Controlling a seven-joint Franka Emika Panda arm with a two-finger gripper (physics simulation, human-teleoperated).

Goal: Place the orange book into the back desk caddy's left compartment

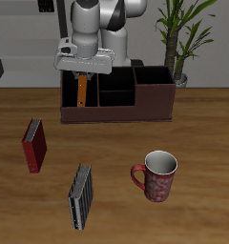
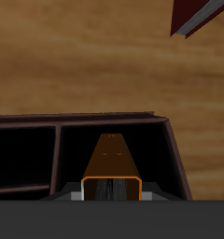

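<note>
1. The fingers (image 1: 83, 73) are clenched on the orange book (image 1: 83, 90), which hangs directly beneath them.
2. The book's lower end sits inside the left compartment (image 2: 123, 154) of the back desk caddy (image 1: 135, 103).
3. A dark red book (image 1: 33, 145) lies on the desk (image 1: 202, 143), well forward of the fingers.

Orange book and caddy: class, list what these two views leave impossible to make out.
- Orange book: exterior view, its upper end is hidden by the gripper.
- Left compartment: both views, floor hidden by the book and the back desk caddy walls.
</note>
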